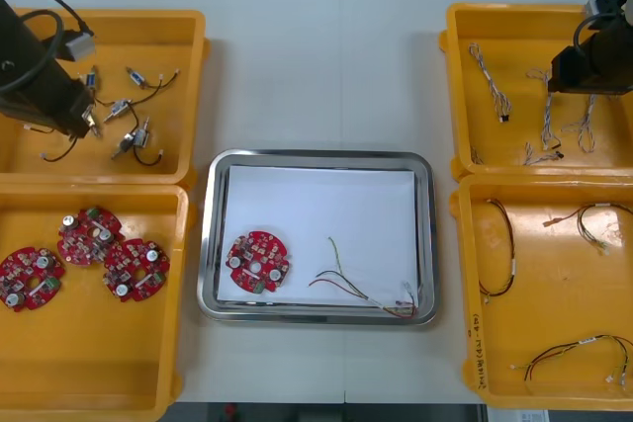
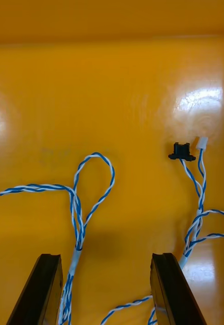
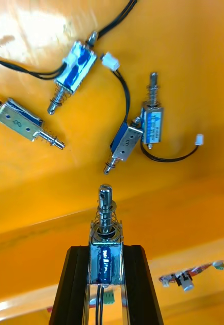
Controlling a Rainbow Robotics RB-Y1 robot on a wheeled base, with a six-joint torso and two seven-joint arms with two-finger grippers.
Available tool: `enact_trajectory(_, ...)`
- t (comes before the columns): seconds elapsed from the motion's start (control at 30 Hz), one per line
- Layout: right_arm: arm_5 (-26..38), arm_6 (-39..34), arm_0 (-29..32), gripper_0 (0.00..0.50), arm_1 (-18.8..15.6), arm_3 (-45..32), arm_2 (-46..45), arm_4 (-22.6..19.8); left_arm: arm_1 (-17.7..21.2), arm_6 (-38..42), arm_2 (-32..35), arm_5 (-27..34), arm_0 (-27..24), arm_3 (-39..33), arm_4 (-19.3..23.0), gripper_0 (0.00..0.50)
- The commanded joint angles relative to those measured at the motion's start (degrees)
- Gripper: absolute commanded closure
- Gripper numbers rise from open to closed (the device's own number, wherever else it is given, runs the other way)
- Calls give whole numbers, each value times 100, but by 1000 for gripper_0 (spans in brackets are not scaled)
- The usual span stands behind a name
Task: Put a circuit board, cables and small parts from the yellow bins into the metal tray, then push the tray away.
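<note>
The left claw is over the far left yellow plastic bin. Its black fingers are closed on a small metal part with a blue label, and the part's spring-wound pin sticks out past the fingertips. Several loose small metal parts with black leads lie on the bin floor beyond it.

The right claw hangs over the far right yellow plastic bin with its fingers wide apart, gripping nothing. Twisted blue and white cables lie on the floor below, and one strand runs just inside one finger.

On the light worktop, between the bins, sits the shiny metal tray with a white inside. It holds one round red circuit board and a thin red and yellow cable. Three more red boards lie in the near left yellow bin, and black cables lie in the near right yellow bin.
</note>
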Motion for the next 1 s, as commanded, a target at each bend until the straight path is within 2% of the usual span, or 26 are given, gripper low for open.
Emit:
enact_trajectory(0.03, -181, -71, -428, 0, 94, 238, -197, 45, 155, -164, 441, 350, -277, -577, -197, 500)
enact_trajectory(0.2, -173, -168, -437, 0, 155, 238, -241, 36, 155, -49, 652, 662, -277, -1017, -346, 500)
enact_trajectory(0.5, -173, -308, -375, 0, 287, 246, -294, 80, 146, 197, 898, 662, -75, -1975, -522, 500)
enact_trajectory(0.73, -181, -335, -287, 0, 314, 246, -285, 150, 146, 882, 933, 662, 83, -2590, -381, 500)
enact_trajectory(1.0, -243, -344, -235, 0, 331, 246, -294, 247, 85, 1761, 907, 662, 83, -3021, 41, 500)
